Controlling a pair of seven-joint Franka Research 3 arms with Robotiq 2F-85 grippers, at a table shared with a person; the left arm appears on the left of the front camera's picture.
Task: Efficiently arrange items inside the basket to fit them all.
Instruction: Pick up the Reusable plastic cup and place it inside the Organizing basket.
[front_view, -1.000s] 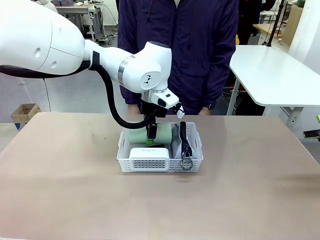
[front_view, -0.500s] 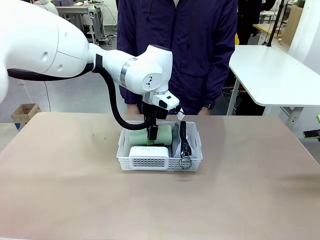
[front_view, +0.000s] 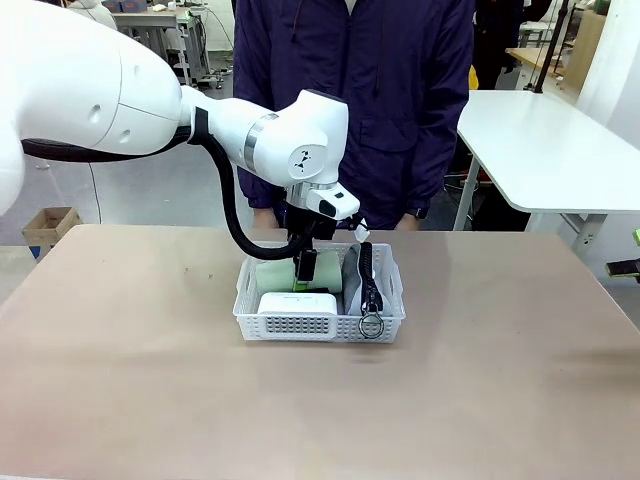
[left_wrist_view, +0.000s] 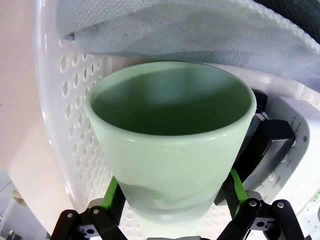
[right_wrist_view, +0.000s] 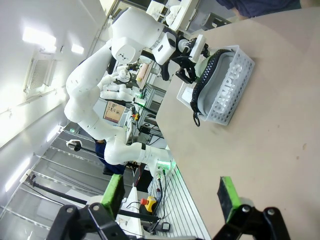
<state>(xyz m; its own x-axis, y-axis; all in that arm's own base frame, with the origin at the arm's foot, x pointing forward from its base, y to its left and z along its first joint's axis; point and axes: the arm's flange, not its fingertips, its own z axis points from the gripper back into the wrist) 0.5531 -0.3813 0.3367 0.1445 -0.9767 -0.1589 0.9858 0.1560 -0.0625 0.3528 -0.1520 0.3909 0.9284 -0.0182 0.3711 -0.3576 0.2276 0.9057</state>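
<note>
**Cup lying in the basket, left hand straddling it**

At the centre of the front view we see the white basket (front_view: 320, 322) on the tan surface (front_view: 150, 400). Our left hand (front_view: 306, 268) reaches down into its far half. In the left wrist view the green fingers (left_wrist_view: 113, 192) stand on either side of the pale green cup (left_wrist_view: 172, 135); whether they touch it we cannot tell. The cup lies on its side. The white clock (front_view: 297, 304) sits at the basket's near left, and the grey pouch (front_view: 362, 280) stands along its right side. The black stapler (left_wrist_view: 265, 150) lies beside the cup. Our right hand (right_wrist_view: 170, 197) hovers with fingers apart, holding nothing, well away from the basket.
</note>
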